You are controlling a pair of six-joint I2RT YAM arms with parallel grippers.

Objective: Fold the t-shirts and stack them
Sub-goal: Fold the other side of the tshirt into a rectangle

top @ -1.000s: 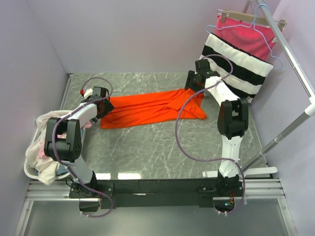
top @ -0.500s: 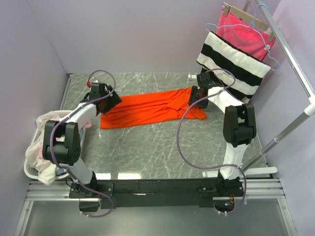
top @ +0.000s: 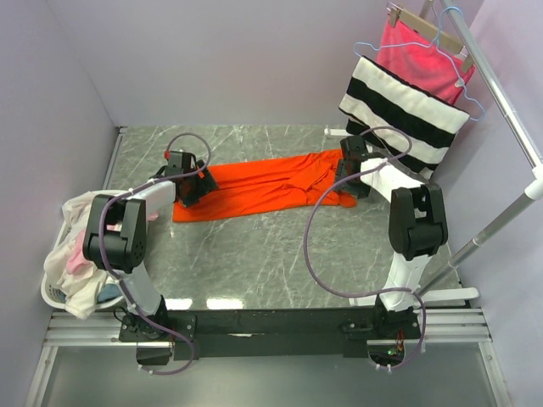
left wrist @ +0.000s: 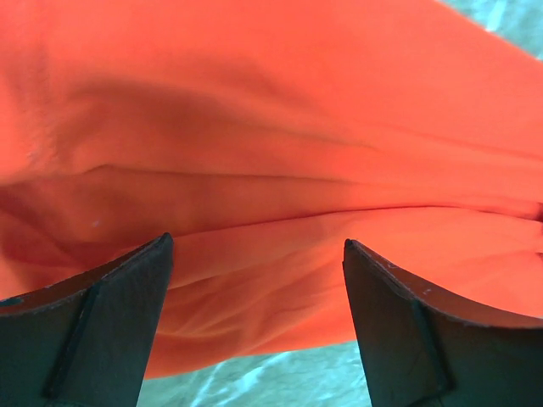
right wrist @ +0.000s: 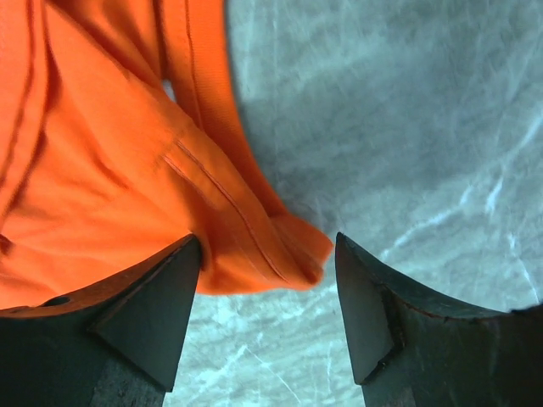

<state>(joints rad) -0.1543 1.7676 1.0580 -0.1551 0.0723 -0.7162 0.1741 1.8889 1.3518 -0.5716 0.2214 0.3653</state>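
The bright orange-red t-shirt (top: 263, 185) lies folded lengthwise in a long band across the back of the table. My left gripper (top: 192, 185) is open, low over the shirt's left end; in the left wrist view the orange cloth (left wrist: 271, 170) fills the frame between the spread fingers (left wrist: 102, 331). My right gripper (top: 349, 182) is open over the shirt's right end; in the right wrist view a hemmed corner (right wrist: 280, 254) lies between the spread fingers (right wrist: 144, 314). Cream-white and pale pink shirts (top: 72, 254) lie heaped in a basket at the left.
A white laundry basket (top: 51, 292) sits off the table's left edge. A pink cloth and one with black and white stripes (top: 403, 106) hang on hangers from a metal rack (top: 509, 110) at the back right. Lilac walls close the back and sides.
Both grippers have come down onto the shirt's ends. The left one moved right onto the left end. The right one moved forward to the right end.
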